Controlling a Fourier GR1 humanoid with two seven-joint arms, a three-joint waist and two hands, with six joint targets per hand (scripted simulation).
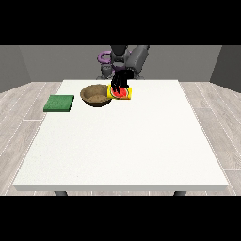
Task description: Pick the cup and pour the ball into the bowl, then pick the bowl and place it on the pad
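A yellow cup is at the table's far side, just right of a brown bowl, and it is tipped so that red shows in its mouth. A black hand, the one at the view's right, comes down on the cup from behind with its fingers curled round it. I cannot make out a separate ball. The bowl stands upright and its inside looks plain brown. A green pad lies flat near the table's left edge, left of the bowl. No second hand shows.
The white table stretches wide towards the camera. The robot's grey body stands behind the far edge, with a purple part at its side.
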